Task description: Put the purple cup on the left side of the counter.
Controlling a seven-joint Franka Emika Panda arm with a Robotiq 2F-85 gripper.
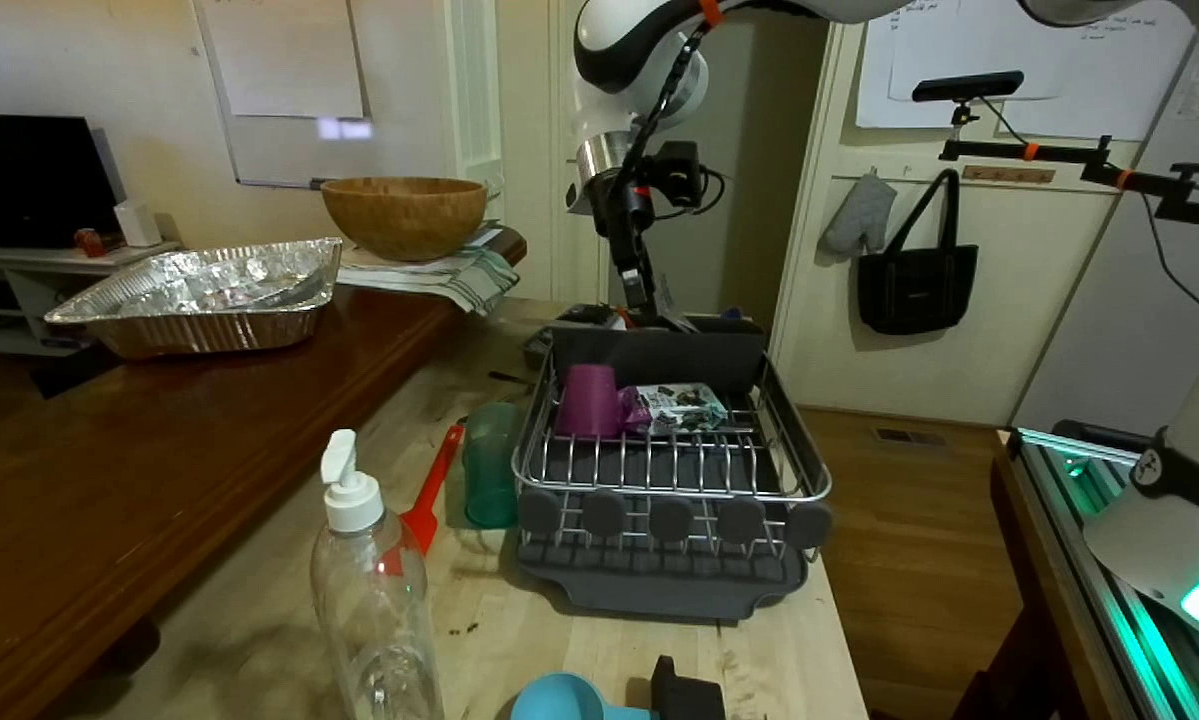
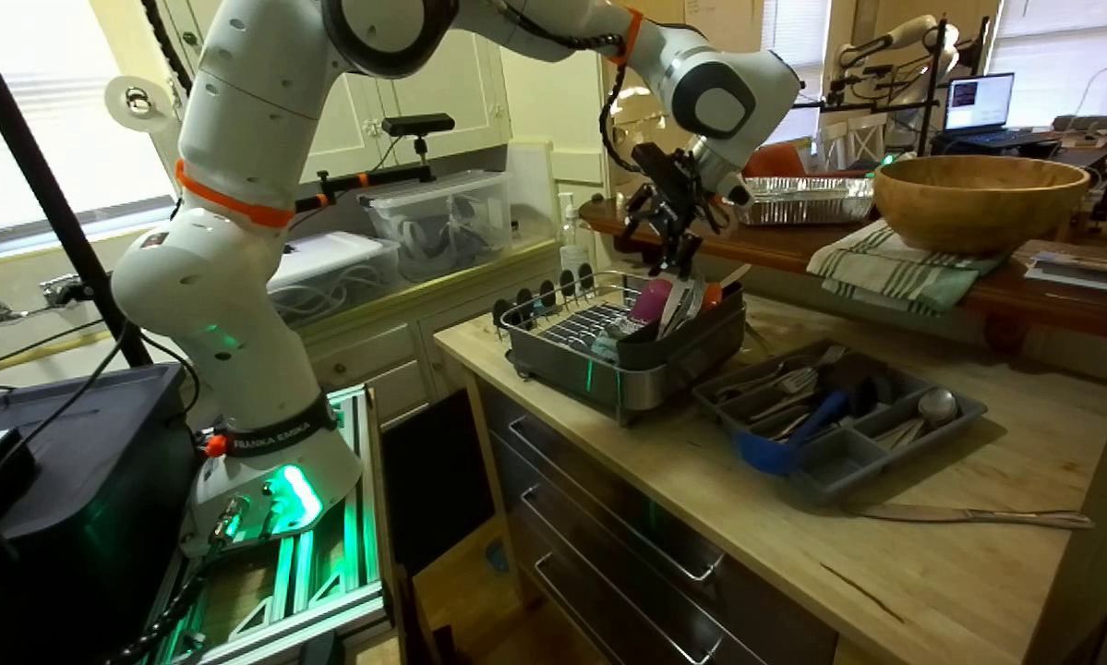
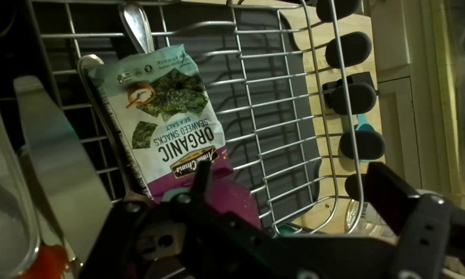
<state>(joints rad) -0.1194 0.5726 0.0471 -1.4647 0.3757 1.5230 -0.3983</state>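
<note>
The purple cup stands in the dish rack, seemingly upside down, beside the seaweed snack packet. It also shows in an exterior view and in the wrist view, partly hidden by a finger. My gripper is open, its fingers wide apart with nothing between them. In an exterior view the gripper is above the rack's utensil-holder end, close to the cup; it also shows in an exterior view, behind the holder. The pale counter bears the rack.
The wire dish rack has knives and utensils upright in its holder. Beside it are a green tumbler, a red spatula and a clear pump bottle. A cutlery tray and a knife lie on the counter.
</note>
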